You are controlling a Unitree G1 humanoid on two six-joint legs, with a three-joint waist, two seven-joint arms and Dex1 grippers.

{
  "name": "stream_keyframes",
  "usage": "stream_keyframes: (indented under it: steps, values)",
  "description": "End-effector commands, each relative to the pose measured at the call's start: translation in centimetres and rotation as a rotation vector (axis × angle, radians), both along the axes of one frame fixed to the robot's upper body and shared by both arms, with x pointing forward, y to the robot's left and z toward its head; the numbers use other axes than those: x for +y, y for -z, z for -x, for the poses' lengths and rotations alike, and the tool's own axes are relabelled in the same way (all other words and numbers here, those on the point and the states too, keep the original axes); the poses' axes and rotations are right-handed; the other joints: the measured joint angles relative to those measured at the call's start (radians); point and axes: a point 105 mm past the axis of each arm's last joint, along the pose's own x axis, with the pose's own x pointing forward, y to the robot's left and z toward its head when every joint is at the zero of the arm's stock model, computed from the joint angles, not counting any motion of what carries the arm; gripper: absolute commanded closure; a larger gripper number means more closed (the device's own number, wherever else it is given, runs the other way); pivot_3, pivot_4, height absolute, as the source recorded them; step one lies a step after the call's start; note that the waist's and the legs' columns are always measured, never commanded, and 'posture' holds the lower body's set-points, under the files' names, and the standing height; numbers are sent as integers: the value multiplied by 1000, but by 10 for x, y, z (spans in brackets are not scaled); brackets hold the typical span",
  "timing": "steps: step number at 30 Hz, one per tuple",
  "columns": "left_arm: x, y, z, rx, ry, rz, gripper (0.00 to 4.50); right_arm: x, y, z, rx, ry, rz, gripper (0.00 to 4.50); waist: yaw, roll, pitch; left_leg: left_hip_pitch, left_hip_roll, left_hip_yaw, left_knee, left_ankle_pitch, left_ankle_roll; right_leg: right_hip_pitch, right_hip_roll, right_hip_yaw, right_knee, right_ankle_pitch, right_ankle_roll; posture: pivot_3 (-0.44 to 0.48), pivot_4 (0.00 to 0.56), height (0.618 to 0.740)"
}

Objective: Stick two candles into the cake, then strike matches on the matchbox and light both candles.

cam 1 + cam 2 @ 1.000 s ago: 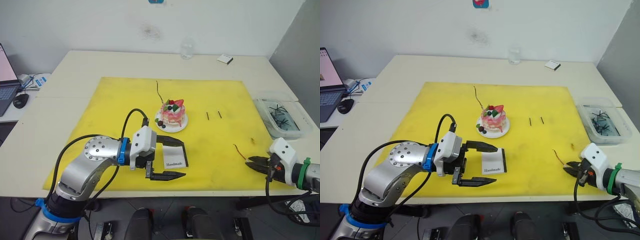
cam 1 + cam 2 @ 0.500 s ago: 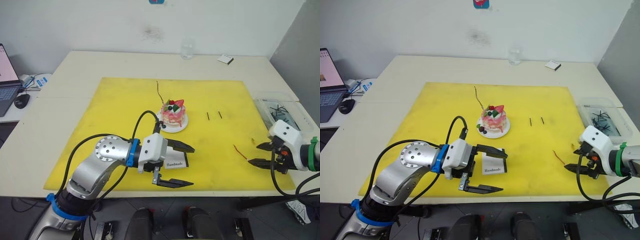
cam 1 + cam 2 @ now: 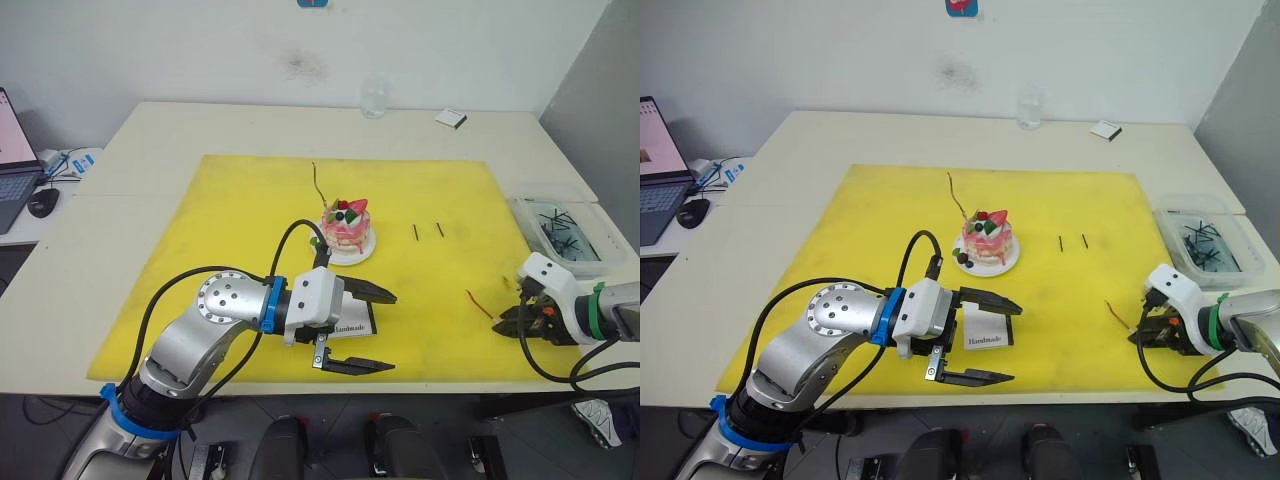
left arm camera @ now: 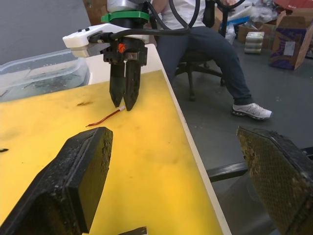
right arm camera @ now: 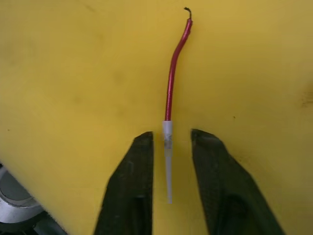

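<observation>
Candle, red (image 5: 170, 83), lies flat on the yellow mat (image 3: 230, 215) near its right near corner, its pale end between the fingers of the right gripper (image 5: 168, 161), which stand narrowly apart on either side of it without touching it. The tan-brown candle (image 3: 318, 186) stands tilted in the cake (image 3: 346, 226), which sits on its white plate at the mat's middle. Two matches (image 3: 427, 231) lie side by side just right of the cake. The matchbox (image 3: 352, 318) lies near of the cake, below the widely spread fingers of the left gripper (image 3: 375, 330). A clear bin (image 3: 560, 235) of dark sticks sits at the table's right edge.
</observation>
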Motion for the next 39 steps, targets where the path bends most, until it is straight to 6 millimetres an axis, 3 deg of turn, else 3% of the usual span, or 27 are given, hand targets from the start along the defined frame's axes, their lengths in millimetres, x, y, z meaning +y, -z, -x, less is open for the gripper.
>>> stream_keyframes:
  steps: [1,4,7,10,13,17,19,21,24,30,39]
  values:
    - [-4,-8,7,-33,23,27,0,2,0,-3,-4,-3,2,4451,0,0,0,0,0,0,0,0,0,0,0,0,0,0,0,0,150,740]
    - [-5,-9,6,-31,20,30,0,4,-4,-2,2,0,-18,4451,0,0,0,0,0,0,0,0,0,0,0,0,0,0,0,0,150,740]
    - [-3,-8,6,-19,13,30,0,15,-27,-7,-17,0,-121,4451,-2,0,0,0,0,0,0,0,0,0,0,0,0,0,0,0,150,740]
    - [4,-9,1,12,-41,54,0,55,-72,-17,-123,-115,-371,4451,-9,1,-1,1,1,1,0,0,0,0,1,1,1,1,1,0,150,740]
    - [16,-17,-17,90,-211,176,0,98,-118,-48,-405,-135,-636,4451,-18,1,-1,2,1,0,1,0,0,0,5,2,1,3,1,0,150,740]
    - [29,-22,-34,74,-390,263,0,132,-138,-62,-620,-143,-836,4451,-1,1,-2,0,2,-3,1,0,0,1,10,0,1,4,1,0,150,740]
    - [37,-21,-39,89,-474,289,0,149,-135,-68,-769,-184,-856,4451,2,2,-2,-1,2,-2,1,0,0,0,10,0,1,3,1,0,150,740]
    - [44,-16,-40,113,-548,297,0,169,-119,-75,-818,-164,-926,4451,1,1,-3,-2,3,-2,0,0,0,-1,9,0,-1,3,1,0,150,740]
    - [50,-14,-39,127,-602,297,0,183,-102,-80,-861,-144,-957,4451,-4,2,-3,-2,3,-1,-1,0,0,-2,6,2,0,3,1,0,150,740]
    - [57,-15,-34,132,-630,276,0,181,-80,-94,-928,-50,-947,4451,-1,2,-3,0,2,0,1,0,0,-1,3,2,1,3,1,0,150,740]
    - [62,-16,-34,143,-631,249,0,190,-62,-106,-950,-3,-951,4451,-3,2,-3,1,3,0,0,1,0,-1,5,2,1,4,-1,0,150,740]
